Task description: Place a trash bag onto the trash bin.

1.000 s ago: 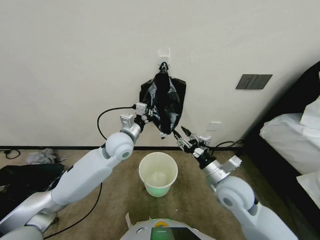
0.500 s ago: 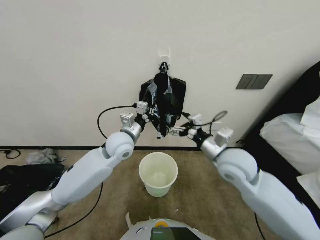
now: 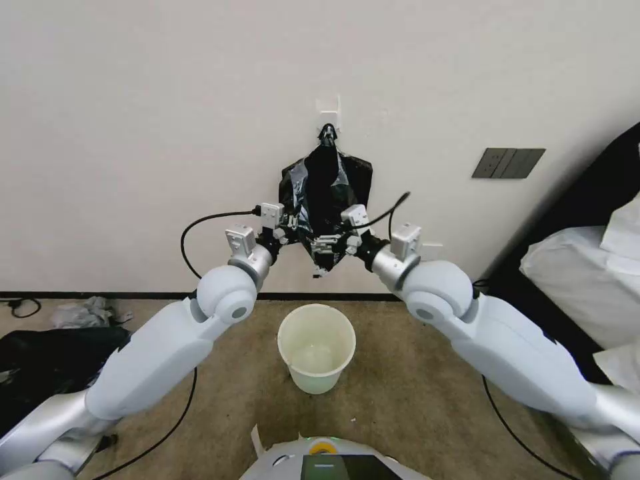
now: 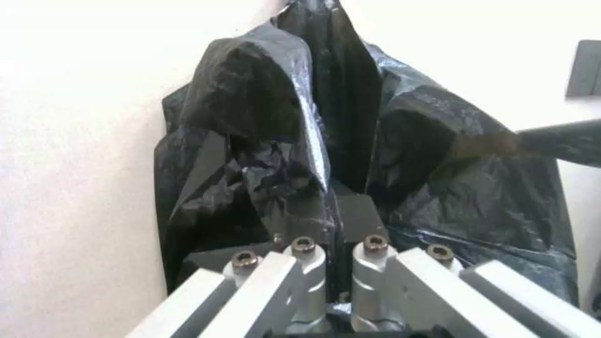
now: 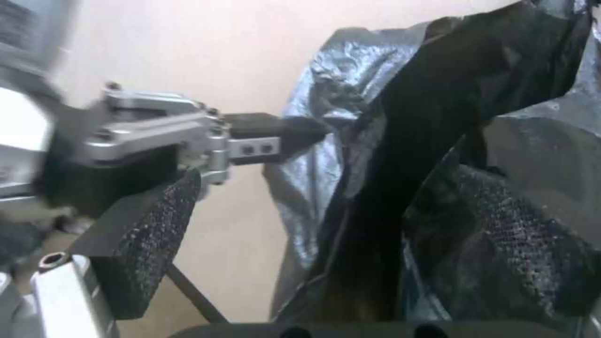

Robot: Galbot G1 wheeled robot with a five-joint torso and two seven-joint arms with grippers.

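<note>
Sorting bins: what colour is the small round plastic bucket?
Cream-white small round plastic bucket, clearest in head view.

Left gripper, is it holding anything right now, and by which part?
Yes: the left gripper is shut on the trash bag, pinching a fold at the left side, about mid-height. The right gripper is open around the bag.

Even, soft room light on the wall (image 3: 167, 100); edges bend outward. Glossy highlights streak the black bag (image 4: 300, 122). Right wrist view is smeared with motion blur.
</note>
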